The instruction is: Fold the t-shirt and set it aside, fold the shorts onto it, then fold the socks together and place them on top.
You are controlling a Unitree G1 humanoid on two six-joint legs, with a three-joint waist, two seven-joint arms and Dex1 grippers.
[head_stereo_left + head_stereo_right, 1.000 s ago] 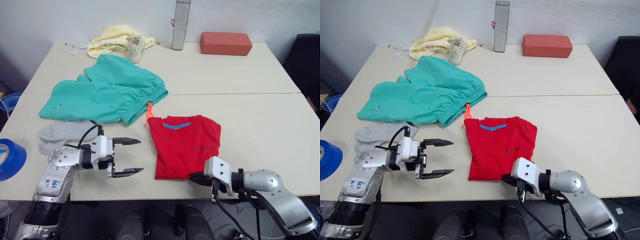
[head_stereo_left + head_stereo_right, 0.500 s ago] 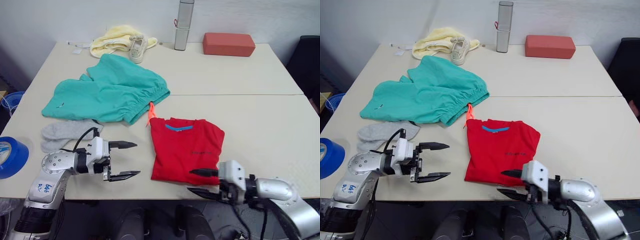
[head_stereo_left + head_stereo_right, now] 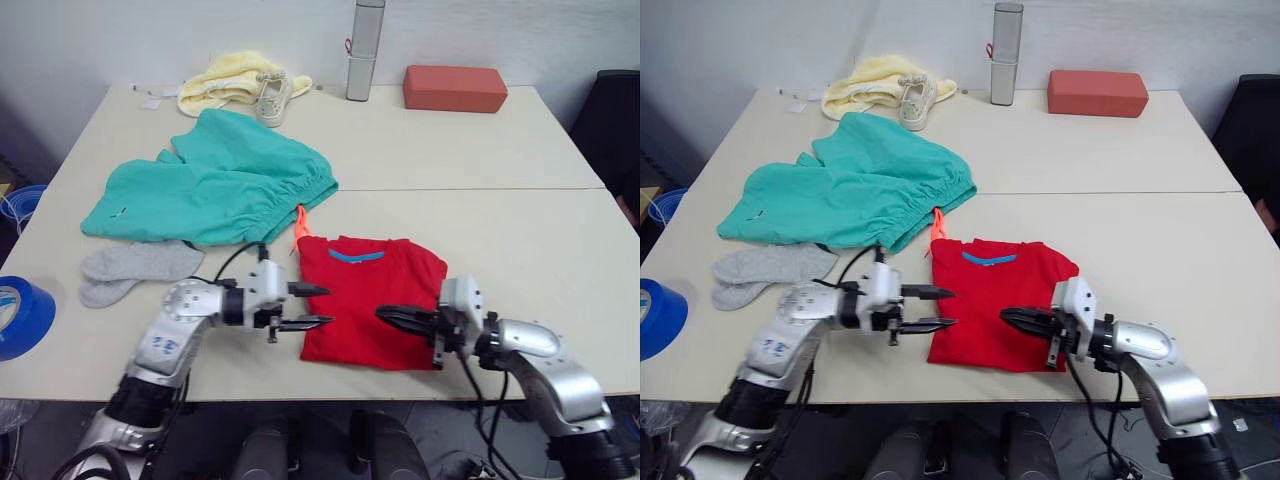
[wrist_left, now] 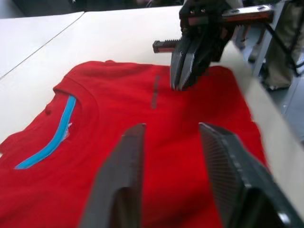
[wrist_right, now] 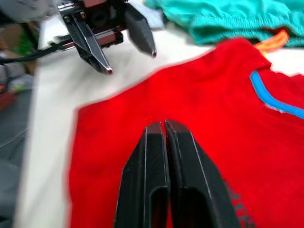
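Now my left pincer (image 3: 318,305) hovers at the left edge of the folded t-shirt (image 3: 372,298), its two black fingers (image 4: 121,180) spread apart with nothing between them. My right pincer (image 3: 385,313) faces it from the other side, low over the red cloth near the front edge, its fingers (image 5: 164,183) pressed together with no cloth visibly caught in them. The two pincers point toward each other, near but apart.

The t-shirt lies folded into a rough rectangle at the front of the surface (image 3: 500,220), blue neck label (image 3: 356,256) turned up toward the far side. Just beyond its upper left corner the orange-pink drawstring (image 3: 298,222) of the teal-green shorts (image 3: 210,185) hangs toward it; the shorts lie spread and rumpled, unfolded. The grey socks (image 3: 135,268) lie side by side just in front of the shorts, left of my left arm.

Farther out, along the back edge, sit a pale yellow cloth (image 3: 228,80) with a small off-white shoe (image 3: 270,100) against it, an upright grey cylinder (image 3: 362,50) and a red-brown block (image 3: 455,88). A blue tape roll (image 3: 20,315) sits at the far left front.
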